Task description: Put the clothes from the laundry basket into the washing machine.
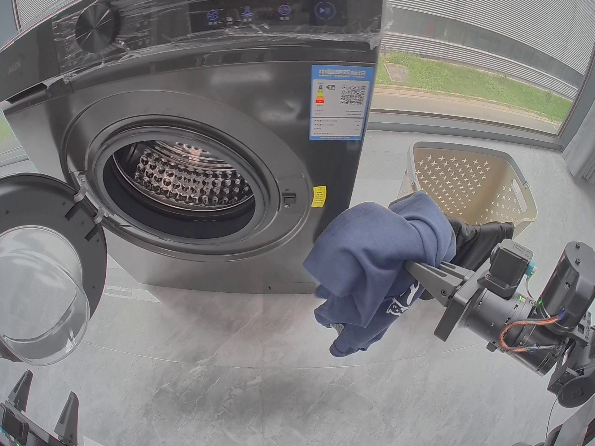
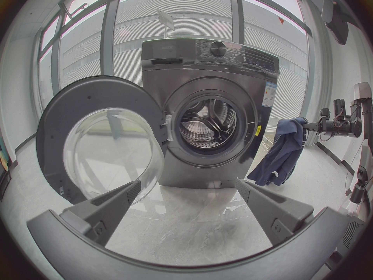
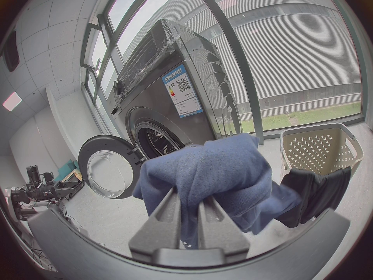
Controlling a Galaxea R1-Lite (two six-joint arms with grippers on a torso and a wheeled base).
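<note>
The right claw (image 3: 190, 197) clamped a blue sweatshirt (image 1: 372, 249), black garment (image 1: 480, 240) hanging over the basket's rim, short of the washing machine (image 1: 204, 94). Its drum (image 1: 186, 181) looked empty. The left claw (image 2: 187, 182) gaped wide, holding nothing.

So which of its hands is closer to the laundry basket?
Right. Its right hand, gripping a blue garment, is just before the basket; the left hand is far off, by the open washer door.
</note>
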